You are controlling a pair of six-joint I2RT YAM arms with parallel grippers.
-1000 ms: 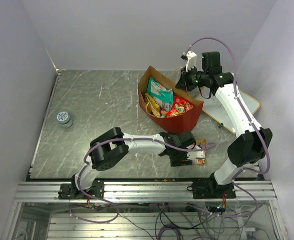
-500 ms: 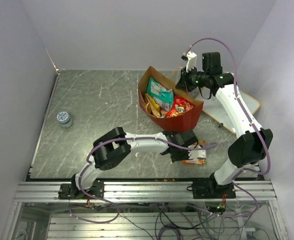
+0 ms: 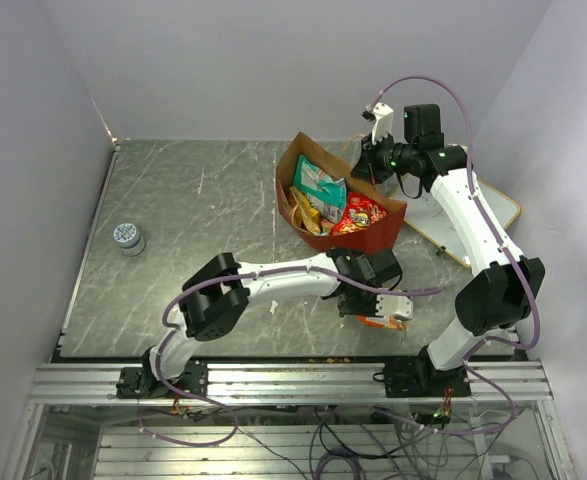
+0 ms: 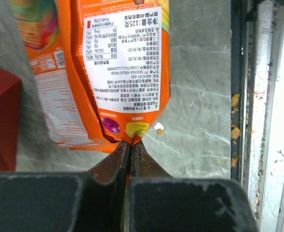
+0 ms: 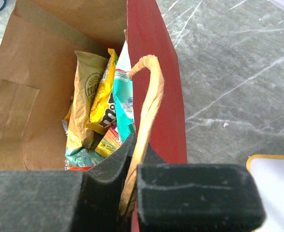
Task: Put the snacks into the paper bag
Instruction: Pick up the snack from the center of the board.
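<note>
We see the left gripper (image 4: 130,146) pinching the seam of the orange, white-labelled flat pack (image 4: 125,67), the right gripper (image 5: 134,162) clamped on the tan handle (image 5: 150,96) of the red paper bag (image 5: 154,53).

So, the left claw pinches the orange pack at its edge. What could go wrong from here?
The left claw grips only the thin end seam of the orange pack, so the pack may slip out or swing when lifted.
The paper bag is already crowded with snacks; the flat pack could catch on the rim.
The right claw holds the bag only by its thin handle, which might tear or let the bag tip if pushed.
</note>
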